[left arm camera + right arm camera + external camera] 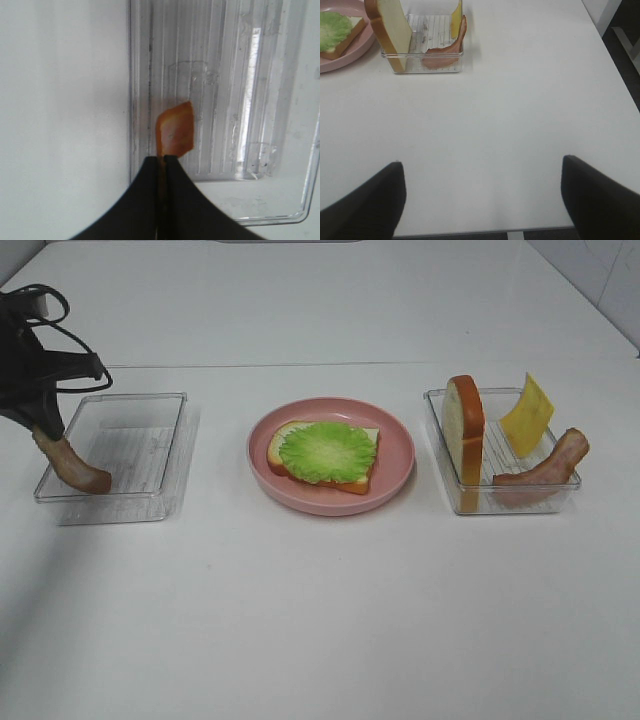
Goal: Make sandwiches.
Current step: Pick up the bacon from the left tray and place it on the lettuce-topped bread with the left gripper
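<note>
A bread slice (283,447) topped with a green lettuce leaf (327,451) lies on the pink plate (400,455) at the centre. My left gripper (45,430) is shut on a brown bacon strip (75,468), which hangs over the left clear tray (150,410). The left wrist view shows the fingers (145,200) pinching the strip (175,130) above the tray's edge. The right clear tray (432,410) holds an upright bread slice (466,425), a yellow cheese square (527,415) and another bacon strip (550,465). My right gripper (480,200) is open and empty, out of the high view.
The right wrist view shows the right tray (422,67) and the plate's rim (365,42) far ahead of the gripper, with the table's edge and the floor to one side. The left tray holds nothing but the hanging strip's tip.
</note>
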